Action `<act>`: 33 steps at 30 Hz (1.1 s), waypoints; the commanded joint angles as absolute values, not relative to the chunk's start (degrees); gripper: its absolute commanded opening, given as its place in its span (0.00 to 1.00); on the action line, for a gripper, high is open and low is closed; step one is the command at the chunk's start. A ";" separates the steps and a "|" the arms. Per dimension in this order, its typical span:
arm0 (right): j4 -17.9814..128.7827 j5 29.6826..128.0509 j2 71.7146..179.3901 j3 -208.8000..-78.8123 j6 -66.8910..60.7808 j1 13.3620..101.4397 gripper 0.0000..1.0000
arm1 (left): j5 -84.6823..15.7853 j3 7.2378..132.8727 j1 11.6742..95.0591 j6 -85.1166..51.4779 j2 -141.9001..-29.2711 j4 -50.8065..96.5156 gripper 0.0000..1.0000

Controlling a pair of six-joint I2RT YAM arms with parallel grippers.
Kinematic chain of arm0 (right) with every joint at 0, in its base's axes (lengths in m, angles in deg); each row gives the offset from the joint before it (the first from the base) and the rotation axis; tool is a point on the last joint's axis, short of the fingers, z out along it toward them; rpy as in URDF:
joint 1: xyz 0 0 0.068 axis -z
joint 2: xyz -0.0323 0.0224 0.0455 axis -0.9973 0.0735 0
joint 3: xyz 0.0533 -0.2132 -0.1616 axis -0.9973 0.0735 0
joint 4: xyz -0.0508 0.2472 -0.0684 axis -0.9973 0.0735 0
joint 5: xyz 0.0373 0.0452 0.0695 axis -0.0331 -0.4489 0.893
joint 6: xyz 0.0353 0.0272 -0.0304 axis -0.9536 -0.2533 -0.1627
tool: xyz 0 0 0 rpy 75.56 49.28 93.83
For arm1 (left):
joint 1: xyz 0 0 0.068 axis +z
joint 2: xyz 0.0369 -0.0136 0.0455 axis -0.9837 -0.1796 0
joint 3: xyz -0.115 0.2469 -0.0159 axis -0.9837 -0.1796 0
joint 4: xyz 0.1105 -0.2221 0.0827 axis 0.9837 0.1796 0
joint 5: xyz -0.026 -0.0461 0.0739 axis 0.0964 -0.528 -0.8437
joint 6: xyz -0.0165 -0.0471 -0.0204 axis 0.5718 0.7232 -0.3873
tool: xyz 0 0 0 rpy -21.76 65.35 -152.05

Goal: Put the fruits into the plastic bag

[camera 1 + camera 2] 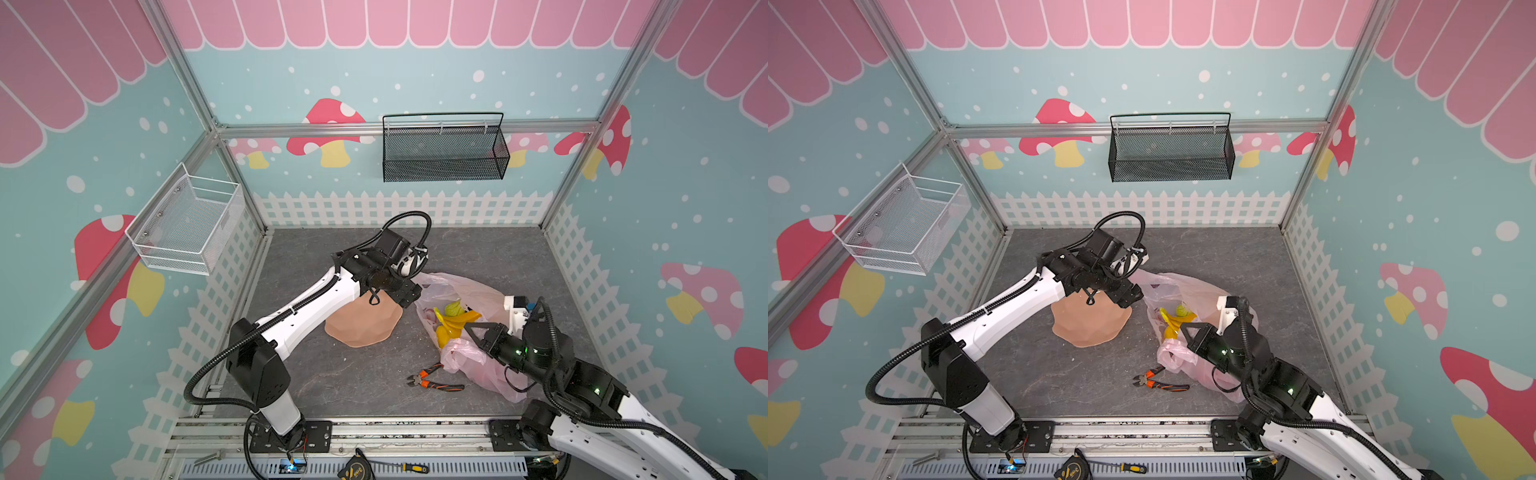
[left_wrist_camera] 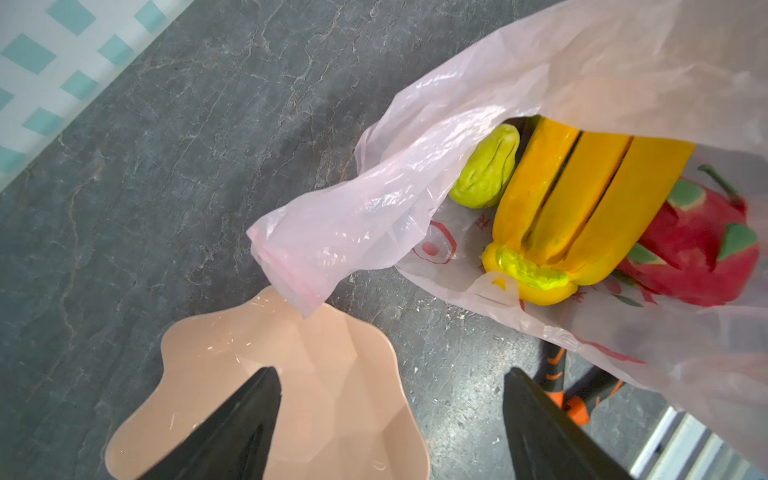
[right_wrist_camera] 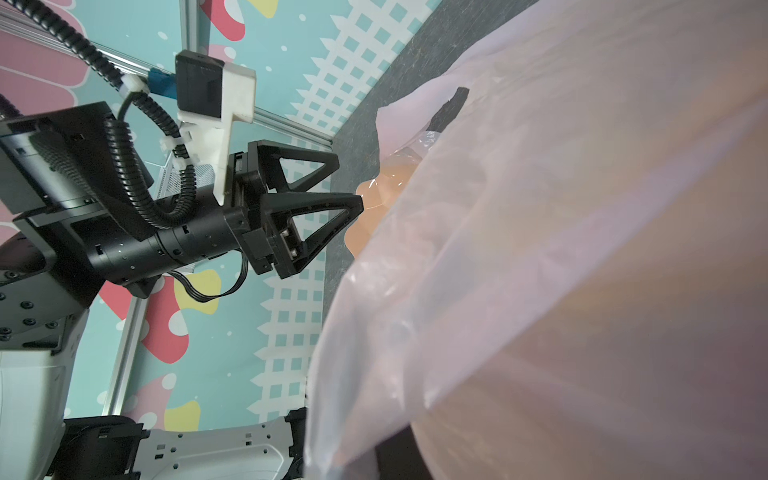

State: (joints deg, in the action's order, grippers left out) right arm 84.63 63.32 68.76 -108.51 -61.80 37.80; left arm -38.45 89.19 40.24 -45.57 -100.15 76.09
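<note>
- The pink plastic bag (image 1: 469, 291) lies on the grey surface (image 1: 332, 382). It is right of the middle in both top views, and its mouth is open.
- Inside the bag sit a yellow banana bunch (image 2: 582, 199) and a green bumpy fruit (image 2: 486, 170) touching it. A red fruit (image 2: 698, 249) with green tips is on the bunch's other side.
- The left tool (image 2: 390, 374) hangs above the gap between the peach plate (image 1: 365, 328) and the bag. Its two fingers stand wide apart.
- The right tool (image 1: 467, 326) is at the lower edge of the bag's mouth. Its fingers are pressed together on the bag's thin edge.
- Orange and black pliers (image 1: 432, 380) lie on the surface, just beside the bag's lower left part.
</note>
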 commanded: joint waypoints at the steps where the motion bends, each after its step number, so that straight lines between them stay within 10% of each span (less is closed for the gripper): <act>1: 85.60 63.12 68.91 -109.71 -62.54 37.94 0.01 | -40.62 85.87 40.60 -54.48 -99.34 69.56 0.85; 27: 91.65 63.46 70.34 -113.37 -63.92 37.97 0.01 | -27.55 85.65 45.09 -70.94 -107.43 55.53 0.77; 33: 92.23 63.16 70.95 -114.16 -64.46 37.97 0.01 | -22.25 87.26 45.03 -69.36 -109.61 55.67 0.30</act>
State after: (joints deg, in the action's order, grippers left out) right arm 91.17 63.54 70.53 -112.16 -63.55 37.80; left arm -27.02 85.41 45.05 -68.28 -108.61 55.28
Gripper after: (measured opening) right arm 0.044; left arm 0.354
